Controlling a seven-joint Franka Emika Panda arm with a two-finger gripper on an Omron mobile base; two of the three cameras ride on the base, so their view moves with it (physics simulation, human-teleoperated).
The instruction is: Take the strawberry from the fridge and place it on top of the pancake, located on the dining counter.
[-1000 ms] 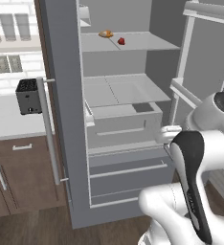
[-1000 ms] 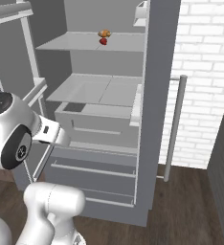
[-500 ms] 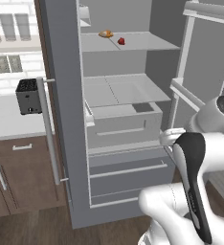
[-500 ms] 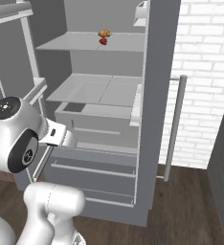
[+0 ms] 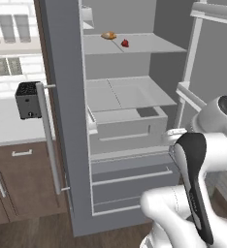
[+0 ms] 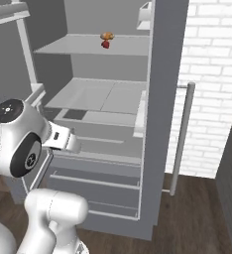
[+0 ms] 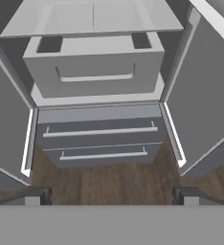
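Kitchen, wood-plank floor (image 7: 109,184), white brick wall (image 6: 212,84) at right of the right base view. Pale worktop (image 5: 8,123) over brown cabinets at left of the left base view, a dark toaster (image 5: 28,99) standing on it.

The fridge (image 5: 62,121) takes the middle of both base views, both doors swung wide, pale grey interior exposed. Upper shelf (image 5: 135,46) near the top of the frame; below it a wide flat shelf over a pulled-forward inner bin (image 5: 127,128); two bottom drawers (image 7: 99,139) shut, at centre of the hand view.

The arm rises at lower right of the left base view and lower left of the right base view, its wrist level with the inner bin.

The pincer (image 7: 111,196) shows as two dark tips at the bottom corners of the hand view, spread to full width, nothing between them.

The strawberry (image 5: 125,43) sits on the upper shelf, at top centre of the left base view, just right of a flatter orange-tan food item (image 5: 108,35). In the right base view the strawberry (image 6: 105,44) lies directly below that item in the frame.

Key relation, as I judge it: the fruit lies well above and deeper in than the pincer, which looks down at the drawers and floor. The hand must rise and tilt up first. The fruit is rounded, no long axis.

The base views give shelf and fruit; the hand view gives the spread of the tips.
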